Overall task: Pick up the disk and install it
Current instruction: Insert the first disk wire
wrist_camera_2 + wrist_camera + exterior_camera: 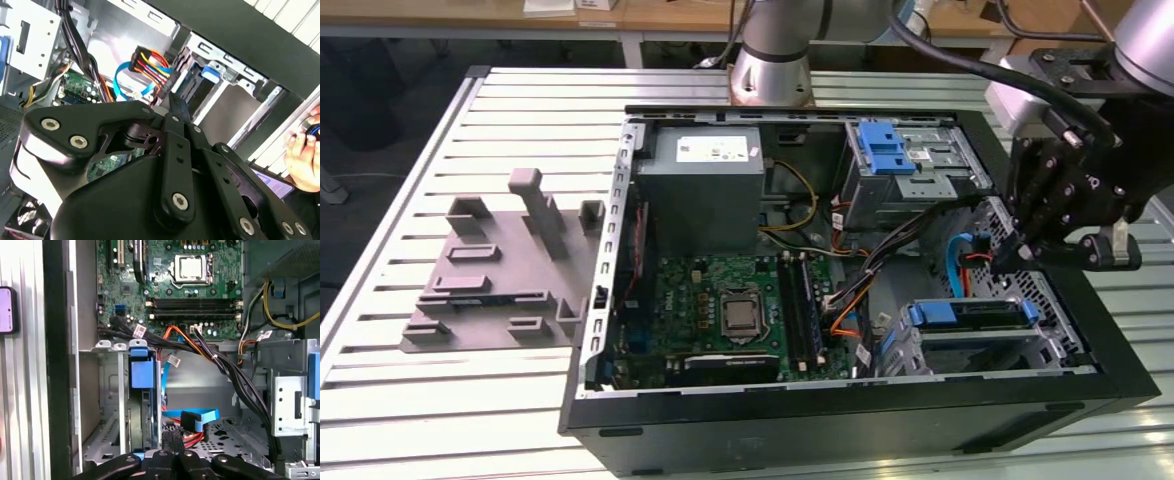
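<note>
One open computer case [854, 400] sits on the slatted table [400, 410], and inside it there's one motherboard [720, 310], one grey power supply box [700, 190] and one disk [967, 315] in its bay. One grey moulded fixture [494, 270] lies beside the case. One gripper [1047, 255] hangs over it all.

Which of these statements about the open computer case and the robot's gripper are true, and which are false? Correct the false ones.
1. The disk sits in the drive bay. True.
2. The gripper is above the power supply. False: it is by the case's edge on the exterior view's right, near the drive bay.
3. The computer case has its side panel off. True.
4. The grey fixture holds a disk. False: its slots hold none.
</note>
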Robot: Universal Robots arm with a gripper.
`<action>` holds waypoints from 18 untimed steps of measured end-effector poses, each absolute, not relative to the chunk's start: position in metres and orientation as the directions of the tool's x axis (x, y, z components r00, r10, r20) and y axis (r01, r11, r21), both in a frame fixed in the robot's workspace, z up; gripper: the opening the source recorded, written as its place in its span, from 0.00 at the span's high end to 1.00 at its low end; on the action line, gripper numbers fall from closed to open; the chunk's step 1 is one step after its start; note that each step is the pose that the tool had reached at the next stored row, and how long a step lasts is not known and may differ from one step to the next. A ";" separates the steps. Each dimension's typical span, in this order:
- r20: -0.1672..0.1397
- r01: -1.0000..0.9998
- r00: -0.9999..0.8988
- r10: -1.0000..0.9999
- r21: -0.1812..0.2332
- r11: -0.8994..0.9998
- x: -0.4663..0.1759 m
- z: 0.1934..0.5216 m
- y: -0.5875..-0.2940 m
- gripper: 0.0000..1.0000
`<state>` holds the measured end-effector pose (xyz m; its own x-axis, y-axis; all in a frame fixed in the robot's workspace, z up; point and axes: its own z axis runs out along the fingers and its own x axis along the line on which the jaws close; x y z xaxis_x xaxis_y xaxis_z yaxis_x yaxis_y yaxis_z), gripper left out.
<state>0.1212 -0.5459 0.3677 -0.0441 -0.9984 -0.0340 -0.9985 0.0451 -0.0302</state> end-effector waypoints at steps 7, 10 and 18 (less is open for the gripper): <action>-0.035 -0.998 -0.043 -0.998 -0.051 0.045 0.121 0.367 -0.545 0.89; -0.035 -0.998 -0.043 -0.998 -0.051 0.045 0.121 0.367 -0.545 0.89; 0.015 -0.998 -0.043 -0.999 -0.053 0.043 0.121 0.366 -0.537 0.89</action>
